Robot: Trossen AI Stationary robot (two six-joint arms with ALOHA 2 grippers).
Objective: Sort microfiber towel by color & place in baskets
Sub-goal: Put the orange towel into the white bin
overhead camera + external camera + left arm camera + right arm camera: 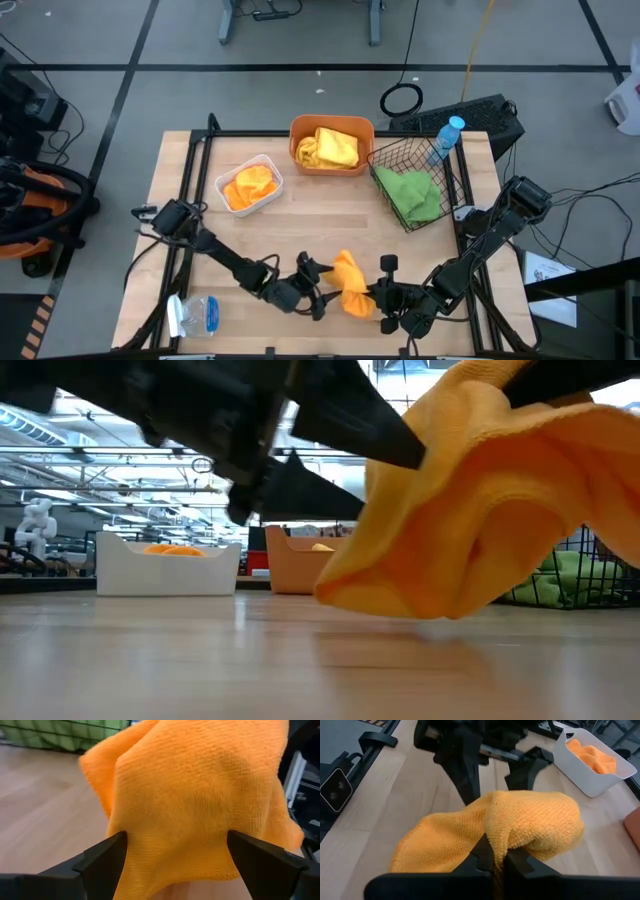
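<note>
Right end effector [494,854]: pinched shut on orange towel [349,281], soft, light, floppy.
Left end effector [175,851]: wide open, straddling a hanging fold, holding nothing.

Even, bright overhead light falls on the wooden table [320,215], with only soft, short shadows under the arms. In the low view ceiling strip lights glow behind the white tray [168,568], and the tabletop in front of it shows a pale sheen. The orange towel [470,500], nearer the camera than the tray, looks soft and blurred, as do the dark arm parts above it.
</note>
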